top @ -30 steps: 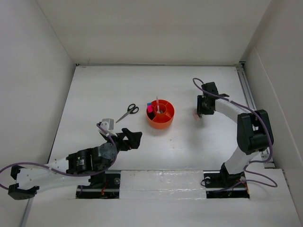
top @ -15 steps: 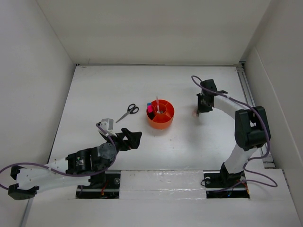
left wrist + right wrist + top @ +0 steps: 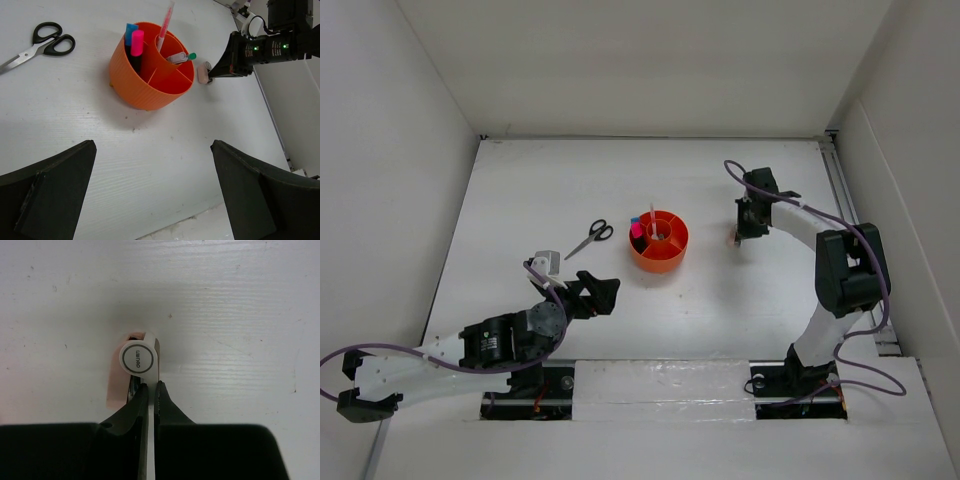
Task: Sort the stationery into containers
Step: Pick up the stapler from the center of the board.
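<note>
At the left of my overhead view a small grey-white piece [image 3: 548, 262] is held above the table [image 3: 520, 200]. It is part of the left gripper [image 3: 605, 296]. That gripper hovers well up over the near-left part of the table with its jaws spread wide and nothing between them; on its own camera the two fingers [image 3: 50, 200] sit at the bottom corners of the picture.

Next come the scissors [image 3: 590, 237] – black handles, blades closed, flat on the table, handles nearest the organizer [image 3: 655, 262] but not touching it. The organizer stands upright near the middle. In its left compartment I see two highlighters [image 3: 137, 36] standing side by side, one blue-capped and one pink-capped. A pink pen [image 3: 166, 20] leans out of the central cup, and a green-tipped pen [image 3: 182, 57] rests slanted in the same cup.

Right of the organizer, clear of its wall, the sharpener [image 3: 116, 385] lies on the table – pinkish body, round white cap facing the wrist camera. The right gripper [image 3: 151, 387] is down at it with the jaws drawn together to a thin slit, their tips right against the cap's lower edge. I cannot tell whether they pinch any part of it.
</note>
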